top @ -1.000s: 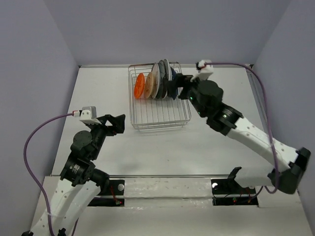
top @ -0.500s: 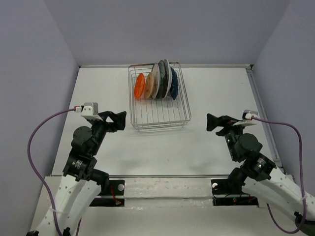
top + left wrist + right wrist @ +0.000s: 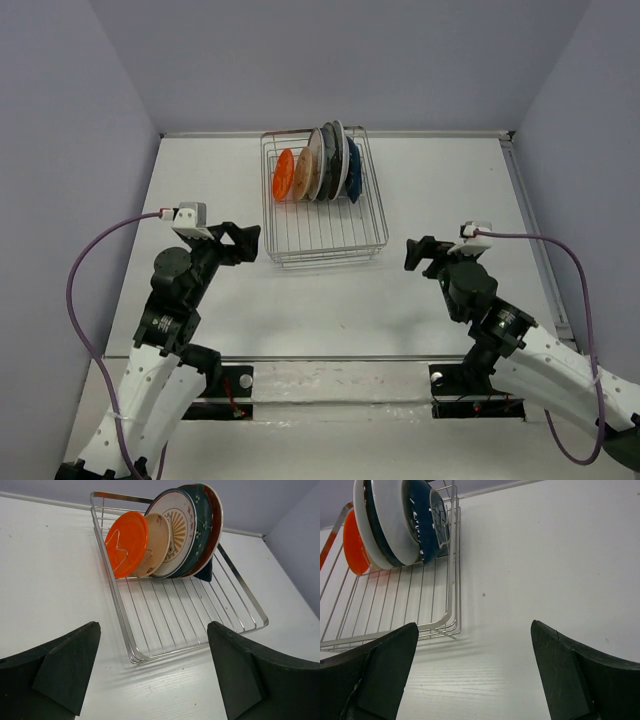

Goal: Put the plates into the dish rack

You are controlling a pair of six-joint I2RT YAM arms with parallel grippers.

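Observation:
The silver wire dish rack [image 3: 325, 240] stands at the table's far middle; it also shows in the left wrist view [image 3: 175, 625] and the right wrist view [image 3: 395, 615]. Several plates stand upright in its far end: glossy orange [image 3: 125, 544], cream [image 3: 156, 540], white sunburst [image 3: 177, 530], dark teal-grey [image 3: 200, 525], red-rimmed [image 3: 216, 520] and dark blue [image 3: 422, 520]. My left gripper [image 3: 243, 243] is open and empty, left of the rack's near corner. My right gripper [image 3: 425, 254] is open and empty, right of the rack.
The white table [image 3: 330, 300] is walled by pale lilac panels. The rack's near half [image 3: 320, 225] holds no plates. Purple cables loop from both wrists.
The right arm has pulled back from the plates in the rack to the near right, then shifted slightly left. The left arm has crept slightly toward the rack. The plates have not moved.

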